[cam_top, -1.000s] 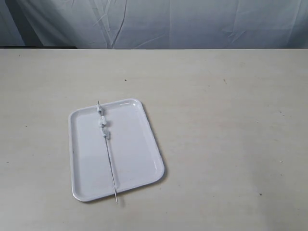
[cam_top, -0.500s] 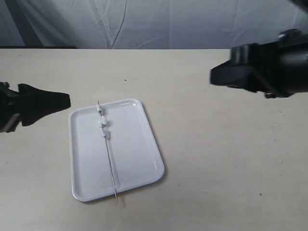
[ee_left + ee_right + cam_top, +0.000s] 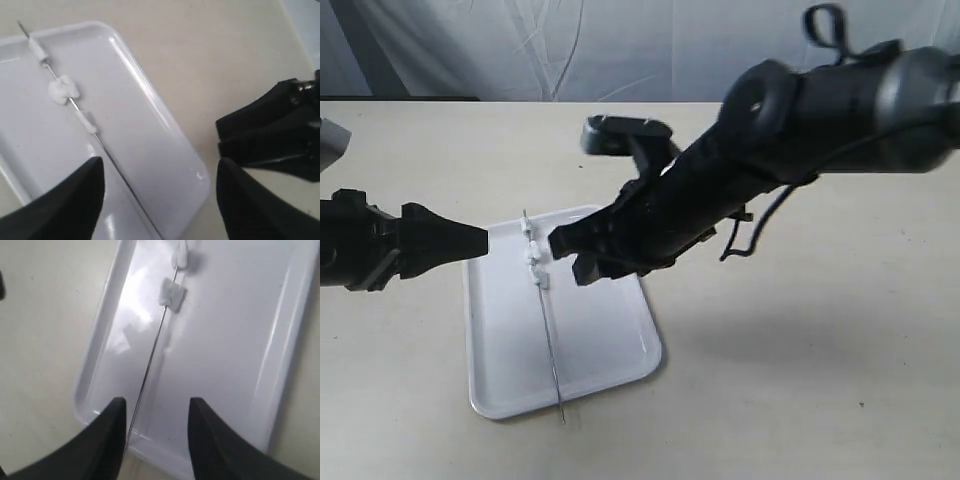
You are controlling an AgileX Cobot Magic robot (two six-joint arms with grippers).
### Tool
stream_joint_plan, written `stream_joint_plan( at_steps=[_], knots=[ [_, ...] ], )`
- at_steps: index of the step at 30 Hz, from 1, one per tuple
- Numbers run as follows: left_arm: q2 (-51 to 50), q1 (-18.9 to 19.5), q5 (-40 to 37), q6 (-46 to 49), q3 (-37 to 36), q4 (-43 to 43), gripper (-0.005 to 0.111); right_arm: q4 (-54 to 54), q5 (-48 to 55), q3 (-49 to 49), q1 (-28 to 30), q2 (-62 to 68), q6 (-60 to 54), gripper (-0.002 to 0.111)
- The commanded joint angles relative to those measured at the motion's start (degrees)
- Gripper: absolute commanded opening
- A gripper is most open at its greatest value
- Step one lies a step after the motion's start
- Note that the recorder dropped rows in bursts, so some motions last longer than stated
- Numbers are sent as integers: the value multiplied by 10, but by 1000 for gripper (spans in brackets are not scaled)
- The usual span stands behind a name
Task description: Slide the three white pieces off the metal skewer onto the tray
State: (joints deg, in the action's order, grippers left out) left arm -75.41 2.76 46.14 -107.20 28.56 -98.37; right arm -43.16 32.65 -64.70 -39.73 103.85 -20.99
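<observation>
Biggest worry from where I'm standing: the metal skewer [image 3: 548, 330] is a super thin rod lying flat on a glossy tray [image 3: 605, 335]. A pinch that's slightly off will probably just roll or skate it away, or shove the whole tray across the desk [image 3: 800, 380]. Both arms are also crowding the same end, so a bump between them looks possible. And the farthest of the three white pieces [image 3: 533, 255] sits right at the tray's far rim, so a sloppy push could drop it onto the desk instead.

All three pieces are on the skewer, bunched near its far end, and the pointed end pokes out past the near rim.

The right claw [image 3: 572, 257] is spread open with nothing in it, just beside the pieces on their right. Its wrist camera shows the bare shaft running down between its fingers. The left claw [image 3: 470, 242] is also wide open and empty, its tip just off the tray's far left corner, near the pieces. Neither seems to be touching anything yet.
</observation>
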Motion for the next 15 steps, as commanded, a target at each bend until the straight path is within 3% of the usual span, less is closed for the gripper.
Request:
stream_joint_plan(
  at_steps=[1,9,15],
  knots=[
    [-1,0,-42,12,4,27,62,71,7,-58,-34,75,53,40],
    [-6,0,-41,12,4,39,62,255,25,-117,-95,110,200,40],
    [-6,0,-35,12,4,39,62,280,43,-142,-123,117,246,40]
  ],
)
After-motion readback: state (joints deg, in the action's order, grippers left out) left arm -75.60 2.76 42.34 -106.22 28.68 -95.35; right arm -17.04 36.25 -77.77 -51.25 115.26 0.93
